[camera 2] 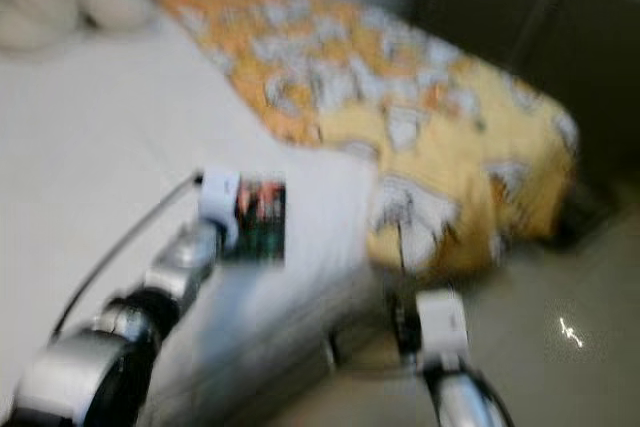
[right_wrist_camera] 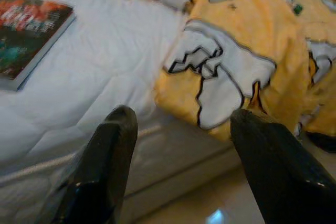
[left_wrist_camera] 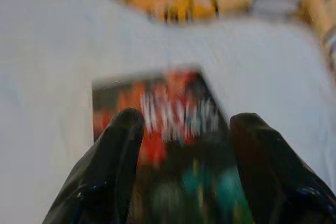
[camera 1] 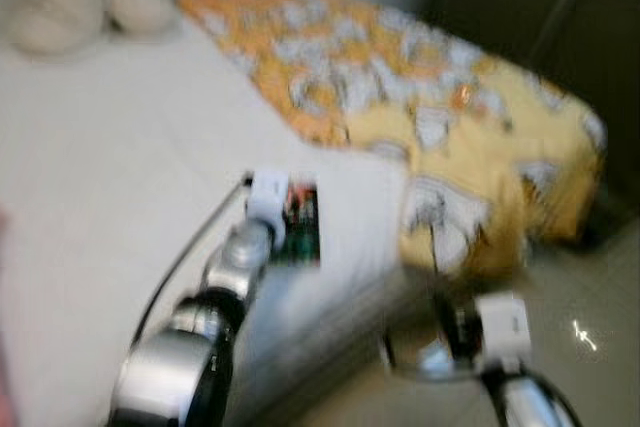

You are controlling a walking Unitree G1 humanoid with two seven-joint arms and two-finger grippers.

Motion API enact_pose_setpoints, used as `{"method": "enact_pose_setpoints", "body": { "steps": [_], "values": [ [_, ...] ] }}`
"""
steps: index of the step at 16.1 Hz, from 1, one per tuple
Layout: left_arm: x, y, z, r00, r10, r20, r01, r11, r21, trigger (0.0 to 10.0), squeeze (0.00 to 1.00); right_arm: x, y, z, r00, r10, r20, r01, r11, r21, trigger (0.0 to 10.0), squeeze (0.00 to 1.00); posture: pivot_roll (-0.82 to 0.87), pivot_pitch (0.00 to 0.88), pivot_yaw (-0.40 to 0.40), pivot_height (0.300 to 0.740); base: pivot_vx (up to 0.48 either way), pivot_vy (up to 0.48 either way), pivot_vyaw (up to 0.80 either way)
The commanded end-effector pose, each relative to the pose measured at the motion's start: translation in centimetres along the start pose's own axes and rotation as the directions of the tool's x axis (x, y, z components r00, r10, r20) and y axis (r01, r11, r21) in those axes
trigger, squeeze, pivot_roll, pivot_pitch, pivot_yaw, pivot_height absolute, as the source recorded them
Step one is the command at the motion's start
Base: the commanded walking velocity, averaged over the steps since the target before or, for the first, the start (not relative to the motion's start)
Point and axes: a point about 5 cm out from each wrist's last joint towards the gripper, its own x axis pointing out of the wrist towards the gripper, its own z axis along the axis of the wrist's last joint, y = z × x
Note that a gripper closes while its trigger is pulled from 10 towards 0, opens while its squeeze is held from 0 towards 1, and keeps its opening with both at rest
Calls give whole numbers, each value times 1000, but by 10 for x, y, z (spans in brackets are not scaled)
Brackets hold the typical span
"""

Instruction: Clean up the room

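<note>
A book with a dark red and teal cover lies flat on the white bed sheet near the bed's front corner. My left gripper hovers just over the book, open, with a black finger on either side of the cover. My right gripper is open and holds nothing; it hangs low beside the bed's edge, facing the yellow blanket. The book also appears in the right wrist view. The pictures are blurred.
A yellow and orange blanket with white cartoon prints covers the bed's right side and drapes over its corner. A cream plush toy sits at the far left of the bed. Shiny pale floor lies to the right, below a dark wall.
</note>
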Motion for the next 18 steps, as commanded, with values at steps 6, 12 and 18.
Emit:
{"method": "enact_pose_setpoints", "body": {
  "steps": [6,12,18],
  "values": [
    [-76,4,18,895,-1,446,53,993,-103,10000,0,-24,-20,61,957,-188,220,165,979,122,10000,0,48,0,-5,740,0,0,0],
    [-89,-10,0,920,-79,385,122,989,-88,10000,0,-16,-20,45,965,-206,160,184,972,146,10000,0,111,0,-12,740,44,-136,0],
    [-71,-21,5,949,-66,308,101,990,-101,10000,0,12,-13,45,976,-129,175,107,986,128,10000,0,83,0,14,740,319,-355,0]
  ]
}}
